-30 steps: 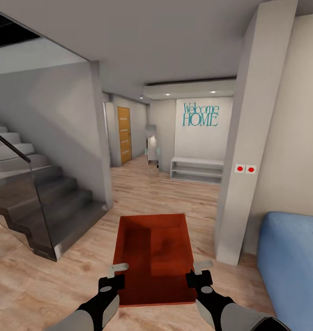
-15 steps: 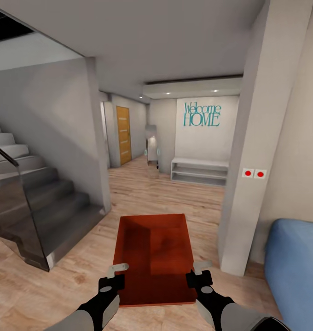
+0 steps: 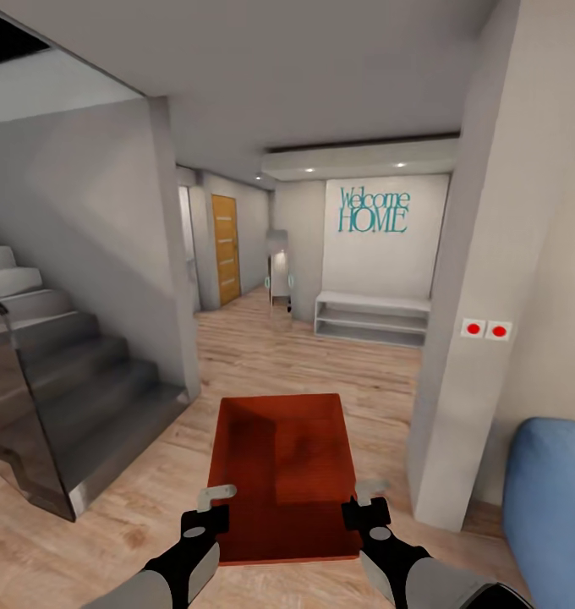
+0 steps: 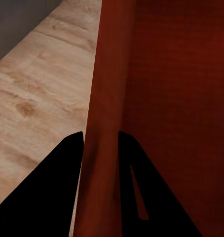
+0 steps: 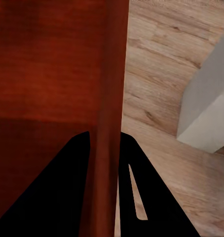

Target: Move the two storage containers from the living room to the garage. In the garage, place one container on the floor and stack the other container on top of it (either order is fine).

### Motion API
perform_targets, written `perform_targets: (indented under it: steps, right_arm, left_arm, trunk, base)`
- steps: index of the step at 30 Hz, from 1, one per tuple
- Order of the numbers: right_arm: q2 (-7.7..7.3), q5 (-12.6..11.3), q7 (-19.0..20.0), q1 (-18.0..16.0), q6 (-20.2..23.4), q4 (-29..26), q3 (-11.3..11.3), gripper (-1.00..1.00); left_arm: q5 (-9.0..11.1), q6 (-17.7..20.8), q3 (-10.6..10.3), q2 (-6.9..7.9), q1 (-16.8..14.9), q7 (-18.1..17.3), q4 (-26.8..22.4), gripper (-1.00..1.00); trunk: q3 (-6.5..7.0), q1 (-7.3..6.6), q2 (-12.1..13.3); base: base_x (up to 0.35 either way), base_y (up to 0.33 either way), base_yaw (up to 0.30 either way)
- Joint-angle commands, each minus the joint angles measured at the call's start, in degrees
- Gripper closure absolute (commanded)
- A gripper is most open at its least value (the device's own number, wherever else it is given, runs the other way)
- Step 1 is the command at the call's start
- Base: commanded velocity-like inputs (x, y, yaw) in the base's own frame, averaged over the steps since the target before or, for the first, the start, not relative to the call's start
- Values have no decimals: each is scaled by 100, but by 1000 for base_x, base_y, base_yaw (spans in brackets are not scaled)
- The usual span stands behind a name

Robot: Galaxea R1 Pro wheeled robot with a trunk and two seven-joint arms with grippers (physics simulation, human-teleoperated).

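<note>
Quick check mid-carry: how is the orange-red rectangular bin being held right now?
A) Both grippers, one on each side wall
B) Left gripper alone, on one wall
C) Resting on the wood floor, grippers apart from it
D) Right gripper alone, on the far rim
A: the orange-red rectangular bin has the left gripper and right gripper each straddling a side wall.

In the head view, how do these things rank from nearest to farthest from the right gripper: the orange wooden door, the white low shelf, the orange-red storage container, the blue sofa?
1. Orange-red rectangular storage container: held at its right wall by the right gripper.
2. Blue sofa: at the right, beside the pillar.
3. White low shelf: ahead, under the wall lettering.
4. Orange wooden door: far down the hallway, left of centre.
</note>
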Motion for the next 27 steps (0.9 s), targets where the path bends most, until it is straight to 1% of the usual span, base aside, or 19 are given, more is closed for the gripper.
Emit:
perform_targets:
  steps: [1, 25, 26, 27]
  right_arm:
    - [3, 5, -25, -7, -13, -286, -441, 100]
    - [3, -2, -39, -7, -13, -286, -441, 100]
    - [35, -86, -33, 5, -46, 23, 22, 100]
    - [49, -152, -29, 4, -104, 37, 99, 100]
  left_arm:
    - [37, -29, -34, 238, 4, 134, 15, 100]
    - [40, -28, -31, 238, 4, 126, 15, 100]
    - [27, -54, 16, 35, -6, 29, -37, 100]
    - [92, -54, -52, 66, -6, 24, -47, 100]
  trunk:
    - [-3, 5, -4]
    - [-3, 5, -4]
    - [-3, 5, -4]
    - [-3, 5, -4]
  base:
    - [322, 0, 0]
    - [322, 0, 0]
    - [0, 0, 0]
    - [0, 0, 0]
